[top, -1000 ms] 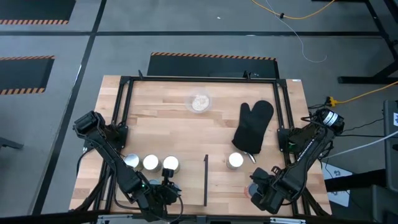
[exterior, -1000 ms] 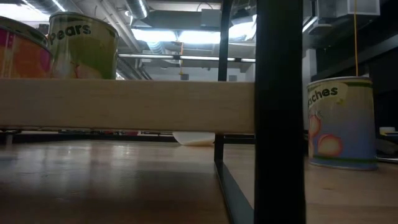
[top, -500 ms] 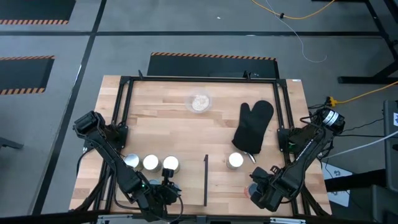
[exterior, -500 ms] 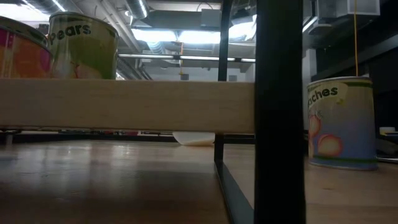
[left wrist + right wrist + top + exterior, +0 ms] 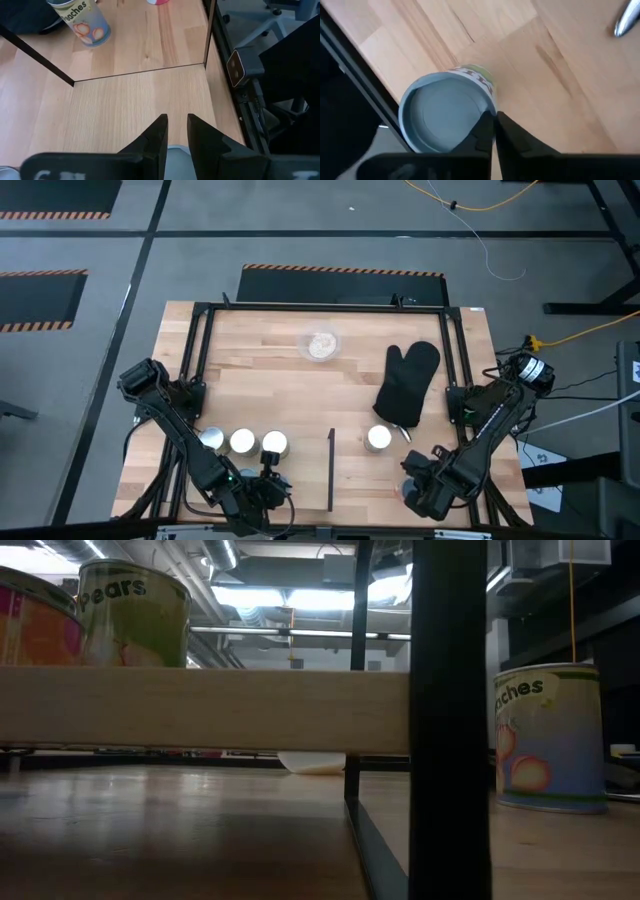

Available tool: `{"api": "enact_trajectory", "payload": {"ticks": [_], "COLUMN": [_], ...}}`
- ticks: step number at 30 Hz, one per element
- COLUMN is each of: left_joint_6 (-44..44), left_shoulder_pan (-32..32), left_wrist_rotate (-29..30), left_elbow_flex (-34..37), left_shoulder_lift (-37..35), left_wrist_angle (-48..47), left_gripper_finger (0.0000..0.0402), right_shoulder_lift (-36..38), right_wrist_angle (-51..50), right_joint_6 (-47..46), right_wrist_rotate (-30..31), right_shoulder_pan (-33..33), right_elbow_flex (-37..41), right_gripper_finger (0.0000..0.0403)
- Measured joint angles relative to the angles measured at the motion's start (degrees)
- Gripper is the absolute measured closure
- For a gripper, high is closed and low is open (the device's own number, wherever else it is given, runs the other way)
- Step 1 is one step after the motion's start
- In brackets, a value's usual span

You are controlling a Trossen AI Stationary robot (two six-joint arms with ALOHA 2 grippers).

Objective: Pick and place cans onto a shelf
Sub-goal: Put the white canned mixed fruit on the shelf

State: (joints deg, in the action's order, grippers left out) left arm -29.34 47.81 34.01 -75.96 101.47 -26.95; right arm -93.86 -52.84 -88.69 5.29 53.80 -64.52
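Three cans (image 5: 242, 442) stand in a row on the light-wood shelf (image 5: 200, 722) at the near left. The low view shows a green pears can (image 5: 133, 612) on it. A peaches can (image 5: 378, 438) stands on the table, and also shows in the left wrist view (image 5: 82, 22). My left gripper (image 5: 176, 134) is near the front edge, its fingers narrowly apart over a pale blue-grey surface (image 5: 177, 160). My right gripper (image 5: 494, 122) is shut at the near right, its tips over the rim of a can with a pale blue top and green label (image 5: 442, 117). My right gripper's shut fingertips (image 5: 487, 125) lie over the near rim (image 5: 482, 107) of the pale-blue-topped can, coming from above. I cannot tell whether they touch it. The can stands on the table. My left gripper: I cannot tell whether its fingers touch the pale surface between them.
A black oven mitt (image 5: 408, 383) lies at the right, with a silvery piece (image 5: 625, 20) beside it. A clear bowl of grains (image 5: 321, 344) sits at the far middle. A black strip (image 5: 331, 470) and a black frame (image 5: 200, 330) border the work area.
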Motion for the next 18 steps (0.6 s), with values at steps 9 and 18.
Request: {"api": "enact_trajectory", "payload": {"ticks": [9, 18], "left_joint_6": [0.0, 7.41], "left_shoulder_pan": [0.0, 0.22], "left_wrist_rotate": [0.0, -3.95], "left_elbow_flex": [0.0, 0.04], "left_shoulder_lift": [0.0, 0.0], "left_wrist_angle": [0.9, 9.91], "left_gripper_finger": [0.0337, 0.0337], "right_shoulder_lift": [-0.55, -0.33], "right_wrist_angle": [-2.19, -4.93], "right_joint_6": [10.91, 30.85], "right_wrist_rotate": [0.31, -1.25], "right_shoulder_pan": [-1.54, -7.17], "right_elbow_flex": [-2.86, -15.42], "right_gripper_finger": [0.0397, 0.0392]}}
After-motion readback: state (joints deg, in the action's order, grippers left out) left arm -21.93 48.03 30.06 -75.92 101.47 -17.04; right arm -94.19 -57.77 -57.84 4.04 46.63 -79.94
